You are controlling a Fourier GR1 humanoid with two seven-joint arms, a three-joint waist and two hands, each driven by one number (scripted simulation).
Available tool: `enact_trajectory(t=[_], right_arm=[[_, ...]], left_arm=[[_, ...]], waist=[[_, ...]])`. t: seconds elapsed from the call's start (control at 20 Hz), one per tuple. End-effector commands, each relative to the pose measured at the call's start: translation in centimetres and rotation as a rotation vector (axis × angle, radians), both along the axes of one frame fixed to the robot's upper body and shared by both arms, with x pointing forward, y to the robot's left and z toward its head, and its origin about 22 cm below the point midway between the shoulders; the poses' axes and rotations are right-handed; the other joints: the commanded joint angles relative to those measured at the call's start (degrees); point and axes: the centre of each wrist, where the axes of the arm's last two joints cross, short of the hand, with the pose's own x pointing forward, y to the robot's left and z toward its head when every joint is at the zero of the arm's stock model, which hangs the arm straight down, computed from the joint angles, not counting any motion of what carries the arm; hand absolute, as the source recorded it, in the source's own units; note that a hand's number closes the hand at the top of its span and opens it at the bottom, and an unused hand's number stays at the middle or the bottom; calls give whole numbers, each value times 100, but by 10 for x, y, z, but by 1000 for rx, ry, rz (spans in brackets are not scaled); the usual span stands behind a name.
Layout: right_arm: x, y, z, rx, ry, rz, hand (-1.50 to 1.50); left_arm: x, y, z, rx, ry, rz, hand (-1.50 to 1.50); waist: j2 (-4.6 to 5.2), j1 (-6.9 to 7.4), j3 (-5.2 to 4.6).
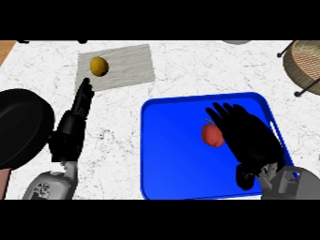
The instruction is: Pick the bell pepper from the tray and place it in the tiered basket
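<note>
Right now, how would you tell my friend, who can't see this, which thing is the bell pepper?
Look for the big blue tray on the white marble counter. On it, beside the right hand, lies the bell pepper. It is the only red thing here and the only thing on the tray; the other small item, a yellow fruit, lies far off on a grey mat.

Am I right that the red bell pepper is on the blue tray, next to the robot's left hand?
Not quite. The bell pepper does lie on the blue tray, but the hand beside it is the right hand, as the head view shows.
</note>
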Motion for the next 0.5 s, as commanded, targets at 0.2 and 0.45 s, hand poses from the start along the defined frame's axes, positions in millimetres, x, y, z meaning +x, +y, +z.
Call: enact_trajectory(t=[0.2,0.45], right_arm=[[15,8,-2,1,41,-22,-150],[9,8,-26,-2,49,-31,-150]], left_arm=[[13,15,-1,6,-14,-9,0],[8,-1,8,-1,1,4,0]], waist=[[3,-4,-2],[-2,-10,0]])
